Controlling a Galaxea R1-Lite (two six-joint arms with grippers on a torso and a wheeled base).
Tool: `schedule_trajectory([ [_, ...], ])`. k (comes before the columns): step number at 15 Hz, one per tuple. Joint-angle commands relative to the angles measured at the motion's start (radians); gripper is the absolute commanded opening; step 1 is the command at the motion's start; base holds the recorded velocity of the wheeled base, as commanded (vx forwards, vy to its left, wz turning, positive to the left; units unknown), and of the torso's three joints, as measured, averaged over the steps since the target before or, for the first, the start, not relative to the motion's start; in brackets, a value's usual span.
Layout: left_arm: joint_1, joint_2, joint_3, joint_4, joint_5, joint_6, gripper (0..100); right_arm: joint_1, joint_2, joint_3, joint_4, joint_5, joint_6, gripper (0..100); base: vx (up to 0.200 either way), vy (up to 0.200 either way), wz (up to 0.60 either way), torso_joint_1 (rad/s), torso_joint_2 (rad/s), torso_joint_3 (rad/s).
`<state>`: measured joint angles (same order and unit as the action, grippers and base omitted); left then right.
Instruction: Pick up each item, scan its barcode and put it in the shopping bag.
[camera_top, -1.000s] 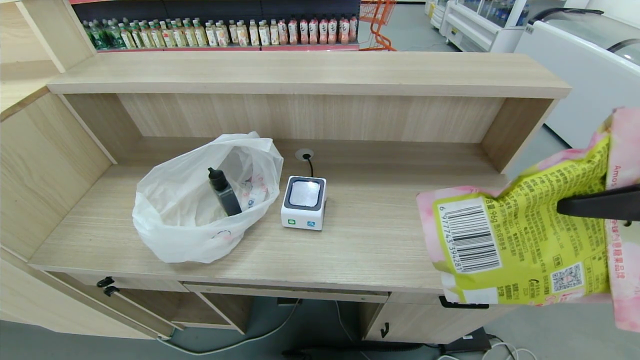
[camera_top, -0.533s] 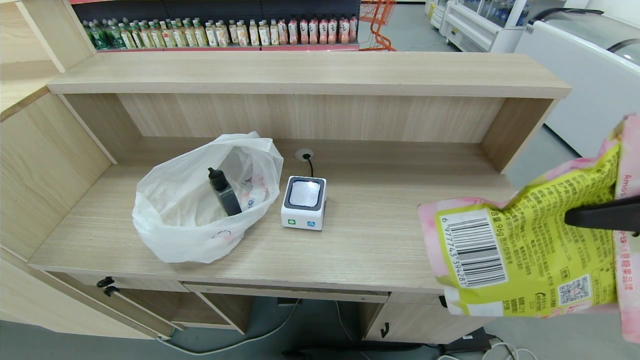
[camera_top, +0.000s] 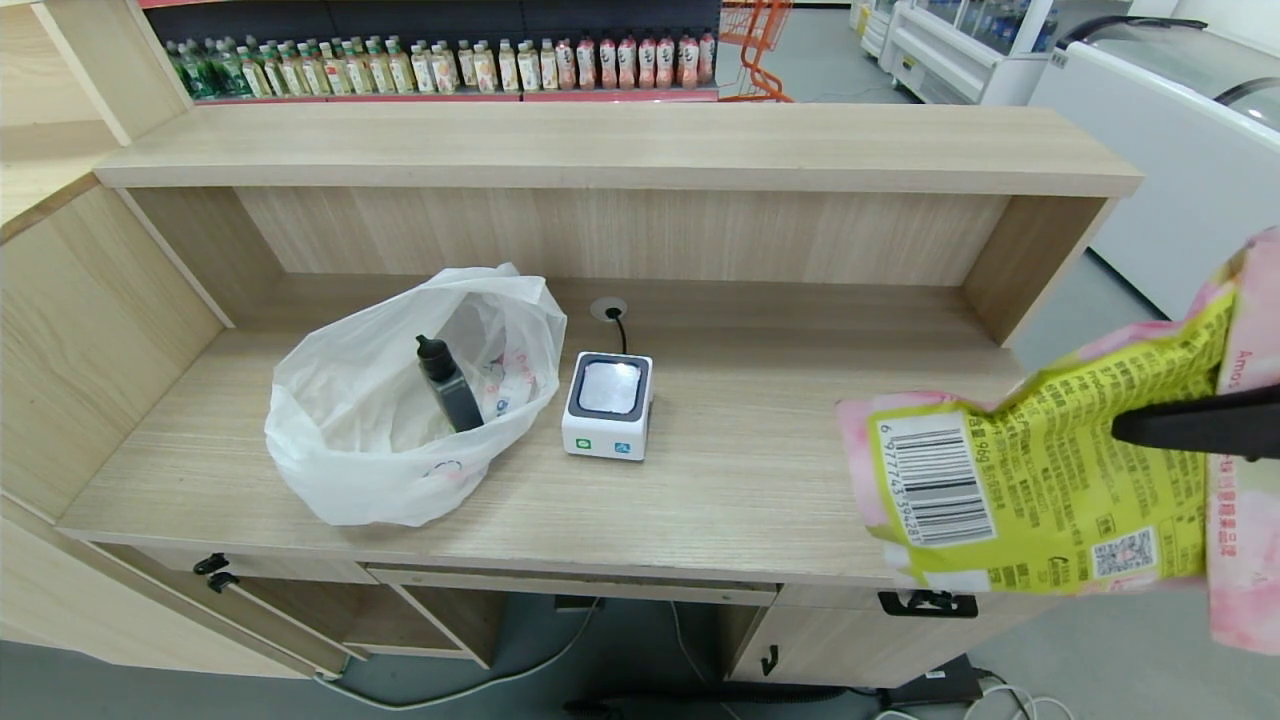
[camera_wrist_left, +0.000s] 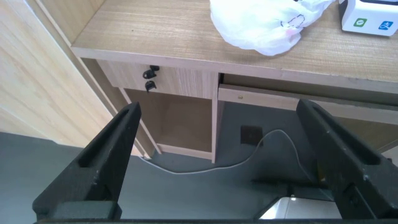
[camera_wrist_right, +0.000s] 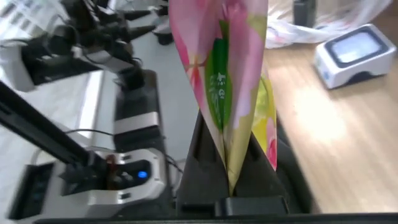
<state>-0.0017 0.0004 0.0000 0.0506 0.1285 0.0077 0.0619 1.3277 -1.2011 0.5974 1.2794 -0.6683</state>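
Head view: right claw (camera_top: 1130, 428) pinched a pink and yellow-green snack pouch (camera_top: 1050, 480) in the air over the right end of the tabletop (camera_top: 760, 470), barcode side toward the camera. White scanner (camera_top: 607, 404) sat between pouch and shopping bag (camera_top: 380, 430), just beside the bag. A dark bottle (camera_top: 447, 385) leaned inside the bag.

Left wrist view: left claw (camera_wrist_left: 219, 111) was spread wide and held nothing, low before the tabletop's front edge, facing a drawer (camera_wrist_left: 323, 102).

Right wrist view: pouch was clamped between the right claw's fingers, with scanner and bag beyond.
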Motion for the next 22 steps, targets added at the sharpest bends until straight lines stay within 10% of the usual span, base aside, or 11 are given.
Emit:
schedule_trajectory([
  [1,0.0,0.0,0.0,0.0,0.0,0.0,100,-0.042,0.001,-0.002,-0.013,-0.026,-0.043,0,0.0,0.0,0.0,0.0,0.0,0.0],
  [8,0.0,0.0,0.0,0.0,0.0,0.0,100,-0.257,0.012,0.001,-0.177,-0.224,-0.336,0,0.0,0.0,0.0,0.0,0.0,0.0],
  [22,0.0,0.001,0.0,0.0,0.0,0.003,100,-0.278,0.081,-0.006,-0.251,-0.268,-0.395,0,0.0,0.057,0.0,0.0,0.0,0.001],
])
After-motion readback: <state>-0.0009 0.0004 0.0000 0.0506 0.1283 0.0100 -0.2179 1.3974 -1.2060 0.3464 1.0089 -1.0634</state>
